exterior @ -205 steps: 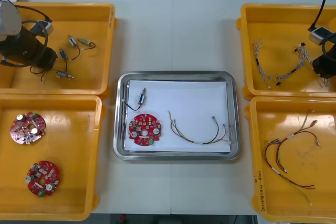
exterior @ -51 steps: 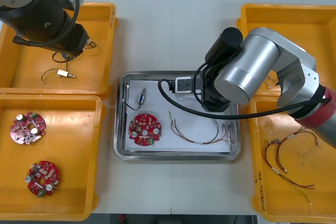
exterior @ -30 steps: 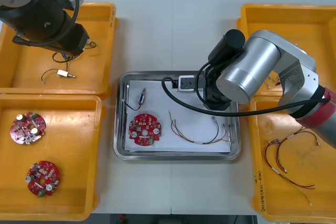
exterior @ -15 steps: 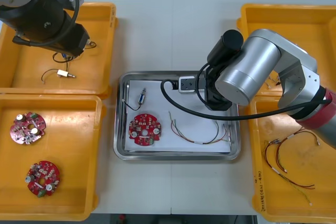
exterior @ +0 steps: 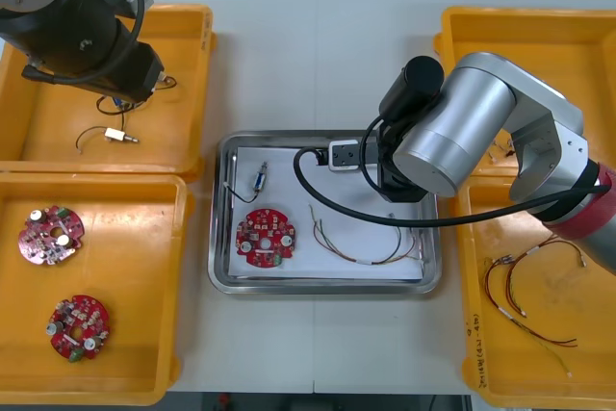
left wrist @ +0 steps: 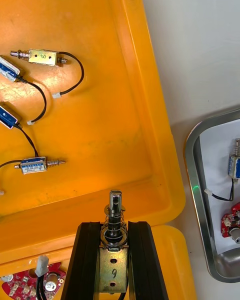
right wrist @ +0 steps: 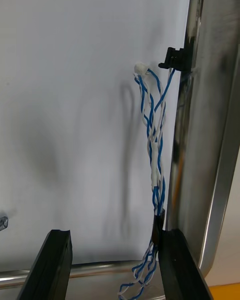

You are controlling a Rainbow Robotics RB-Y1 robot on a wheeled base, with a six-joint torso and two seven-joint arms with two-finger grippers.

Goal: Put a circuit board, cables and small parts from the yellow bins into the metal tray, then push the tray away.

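My right gripper stands open low over the right side of the metal tray, under the right arm. A twisted blue and white cable lies on the tray's white lining along its rim, passing close to one finger. The tray also holds a red circuit board, a small metal part and a red and yellow cable. My left gripper is shut on a small metal part with a spring, above the edge of the far left yellow bin, under the left arm.
Several small metal parts with black leads lie in the far left bin. The near left bin holds two circuit boards. Red and yellow cables lie in the near right bin. Bare table lies beyond the tray.
Over the last second the right arm has shifted only slightly above the tray, and the left arm has held still. Earlier both arms were out over the far bins.
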